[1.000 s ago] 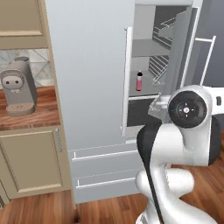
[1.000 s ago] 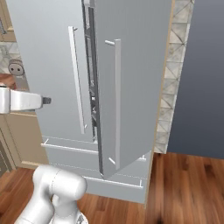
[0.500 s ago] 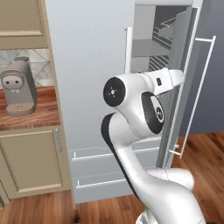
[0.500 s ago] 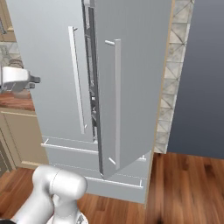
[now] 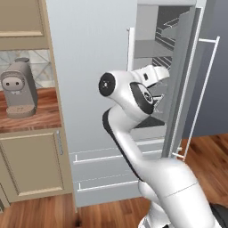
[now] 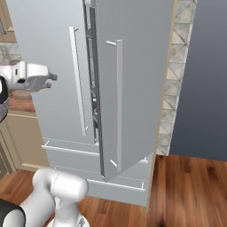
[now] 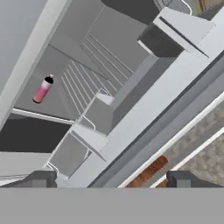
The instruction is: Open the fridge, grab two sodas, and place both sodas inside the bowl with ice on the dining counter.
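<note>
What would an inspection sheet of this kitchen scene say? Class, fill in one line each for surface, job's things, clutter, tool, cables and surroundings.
Surface: wood kitchen counter left of the fridge, over a beige cabinet.
Job's things: fridge with its right door swung open and its left door shut; wire shelves inside; one small pink soda bottle with a dark cap inside.
Clutter: grey coffee machine on the counter.
Tool: tool open, empty, pointed into the fridge opening.
Cables: nothing seen.
Surroundings: wood floor, tiled wall strip and dark wall right of the fridge.
</note>
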